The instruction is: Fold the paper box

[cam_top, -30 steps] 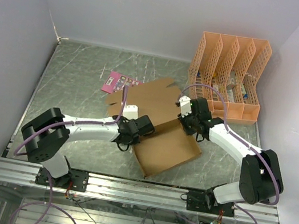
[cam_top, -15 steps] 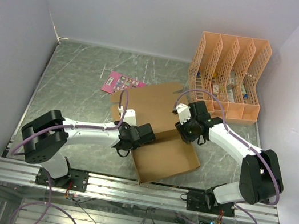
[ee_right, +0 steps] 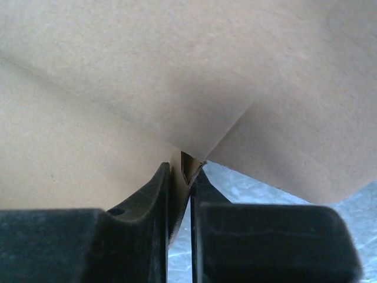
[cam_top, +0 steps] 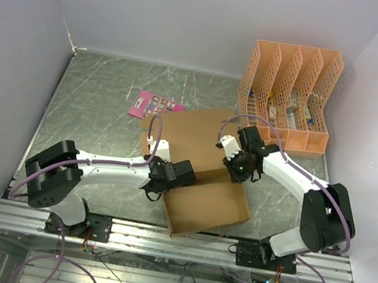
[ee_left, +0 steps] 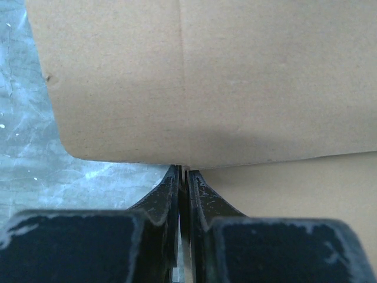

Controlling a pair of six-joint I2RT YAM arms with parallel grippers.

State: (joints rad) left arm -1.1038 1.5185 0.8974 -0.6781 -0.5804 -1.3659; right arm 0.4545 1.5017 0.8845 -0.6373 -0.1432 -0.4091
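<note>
The paper box (cam_top: 206,188) is brown corrugated cardboard in the middle of the table. Its near part forms a shallow tray and a large panel (cam_top: 190,133) slopes up behind it. My left gripper (cam_top: 165,181) is shut on the box's left wall; in the left wrist view its fingers (ee_left: 184,177) pinch a thin cardboard edge under the panel (ee_left: 206,76). My right gripper (cam_top: 237,170) is shut on the box's right wall near the fold; in the right wrist view its fingers (ee_right: 181,171) clamp a cardboard edge (ee_right: 185,164) below the panel (ee_right: 177,71).
An orange lattice file organizer (cam_top: 289,93) stands at the back right, close behind my right arm. A small pink printed card (cam_top: 153,104) lies on the marble table (cam_top: 92,110) just left of the cardboard panel. White walls enclose the table on three sides.
Both grippers have carried the box toward the near edge and turned it. The rear panel has shifted along with the tray, and its far edge now looks straighter.
</note>
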